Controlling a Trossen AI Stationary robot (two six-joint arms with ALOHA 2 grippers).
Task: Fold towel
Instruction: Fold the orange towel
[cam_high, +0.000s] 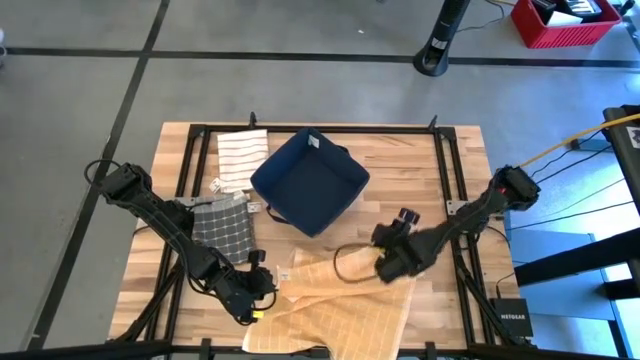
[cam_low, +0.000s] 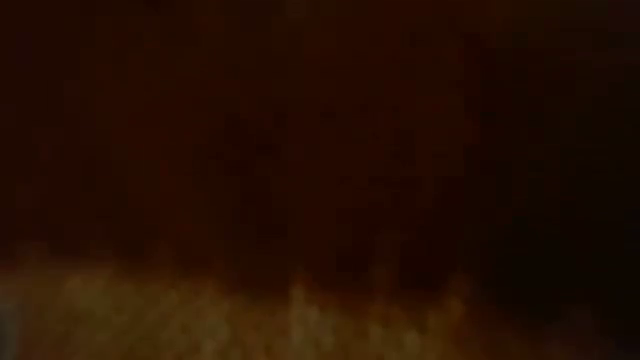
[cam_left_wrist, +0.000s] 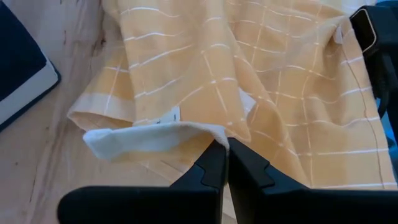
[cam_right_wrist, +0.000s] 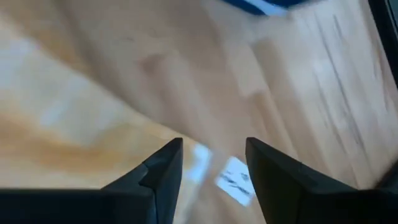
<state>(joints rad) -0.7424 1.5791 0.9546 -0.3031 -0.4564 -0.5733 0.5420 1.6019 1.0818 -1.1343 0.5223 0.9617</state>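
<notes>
A: Where's the towel (cam_high: 335, 300)?

B: The yellow checked one lies rumpled at 6 o'clock on the table (cam_high: 440, 170), just below the blue bin (cam_high: 310, 180). The left gripper (cam_left_wrist: 222, 163) is clenched on the towel's folded-over edge, at about 9 to 10 o'clock of the cloth, probably so that side can be lifted or pulled flat.

A: And the right?

B: The right gripper (cam_right_wrist: 211, 168) has its fingers apart over the towel's upper edge, at roughly 1 o'clock, holding nothing (looks lined up to grab there). The table-level camera shows nothing usable. Two other towels (cam_high: 232, 190) sit at 10 o'clock, untouched.
</notes>
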